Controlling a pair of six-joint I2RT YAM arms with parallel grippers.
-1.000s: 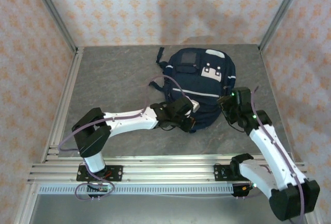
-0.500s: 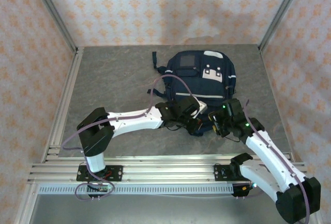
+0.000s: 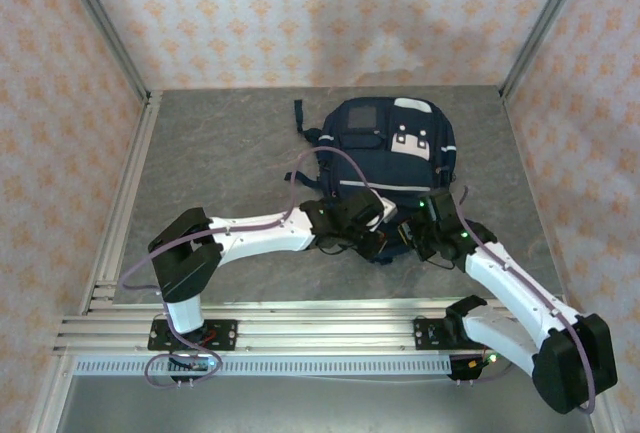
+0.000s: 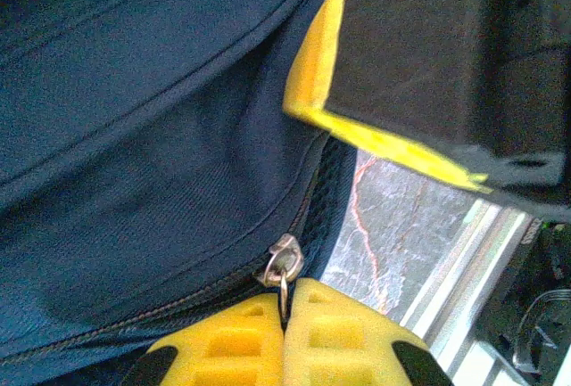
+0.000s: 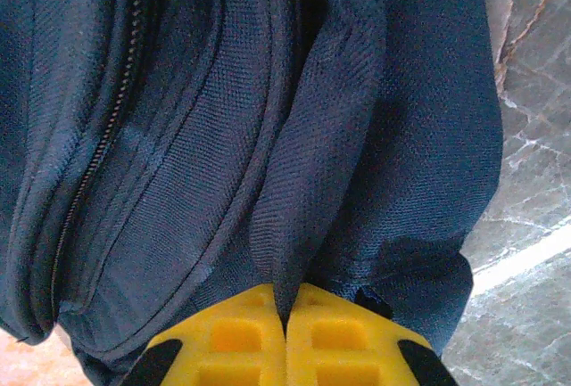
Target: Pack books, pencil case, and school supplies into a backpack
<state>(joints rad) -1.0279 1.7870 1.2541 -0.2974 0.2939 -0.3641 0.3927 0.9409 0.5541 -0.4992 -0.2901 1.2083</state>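
**Both claws pinch the backpack**

The big blue backpack (image 3: 390,148) lies flat on the grey worktop (image 3: 220,173), near the back and a bit to the right. Both arms reach to its near edge. The left claw (image 4: 285,304) is squeezed tight on the little metal zipper pull (image 4: 284,266). The right claw (image 5: 285,306) is squeezed tight too, and it pinches a fold of the bag's blue cloth. The two claws sit close beside each other.
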